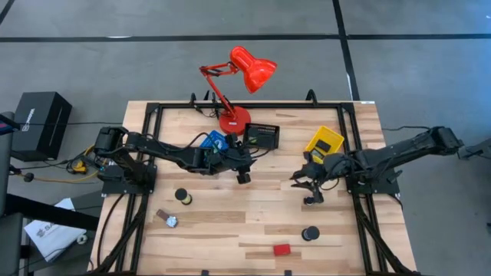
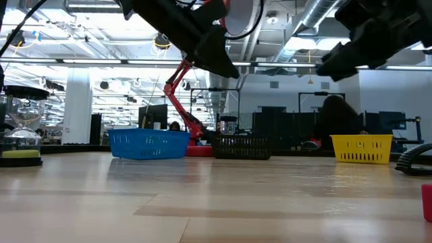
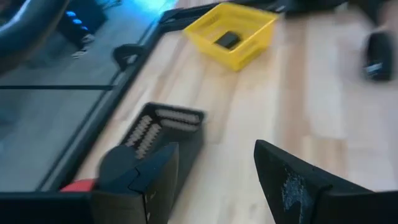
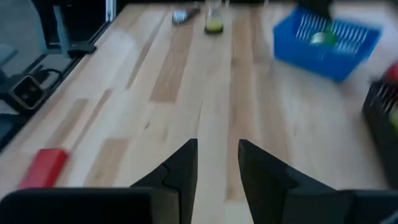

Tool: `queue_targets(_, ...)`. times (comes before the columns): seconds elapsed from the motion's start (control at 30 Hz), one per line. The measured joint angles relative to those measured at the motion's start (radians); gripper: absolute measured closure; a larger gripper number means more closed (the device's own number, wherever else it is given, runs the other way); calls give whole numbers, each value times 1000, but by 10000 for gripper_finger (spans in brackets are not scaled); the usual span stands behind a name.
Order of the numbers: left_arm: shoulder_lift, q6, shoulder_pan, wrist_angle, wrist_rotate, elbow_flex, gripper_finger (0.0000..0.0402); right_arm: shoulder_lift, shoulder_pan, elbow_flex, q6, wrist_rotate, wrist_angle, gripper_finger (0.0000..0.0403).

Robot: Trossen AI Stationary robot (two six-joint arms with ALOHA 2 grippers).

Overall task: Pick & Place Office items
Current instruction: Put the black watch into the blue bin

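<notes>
My left gripper (image 1: 244, 175) hangs open and empty above the table's middle, just near of the black bin (image 1: 262, 136); its fingers show in its wrist view (image 3: 214, 168). My right gripper (image 1: 308, 190) is open and empty above the table, near the yellow bin (image 1: 324, 141); nothing lies between its fingers (image 4: 217, 155). On the table rest a black-and-yellow cylinder (image 1: 182, 196), a small silvery item (image 1: 167, 220), a black cylinder (image 1: 309, 232) and a red block (image 1: 281, 249). The red block also shows in the right wrist view (image 4: 43, 167).
The blue bin (image 1: 213, 141), black bin and yellow bin stand along the far side, beside the red desk lamp (image 1: 234, 119). A dark item (image 3: 227, 39) lies in the yellow bin. The cylinders, silvery item and red block lie between the grippers and the near edge.
</notes>
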Motion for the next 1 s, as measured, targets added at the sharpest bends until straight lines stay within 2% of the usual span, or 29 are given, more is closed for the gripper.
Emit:
queue_targets(0.17, 0, -75, 0, 20, 141, 0, 197, 80, -52, -15, -32, -1, 183, 297)
queue_targets(0.47, 0, -109, -16, 28, 306, 0, 197, 245, -77, -16, 27, -1, 251, 297)
queue_targets(0.6, 0, -109, -18, 29, 406, 0, 197, 330, -75, -16, 31, -2, 341, 297)
queue_targets(0.83, 0, -109, -18, 35, 412, 0, 197, 458, -75, -16, 62, -71, 455, 297)
queue_targets(1.0, 0, -109, -17, 36, 412, 0, 197, 507, -85, -16, -9, -78, 530, 297)
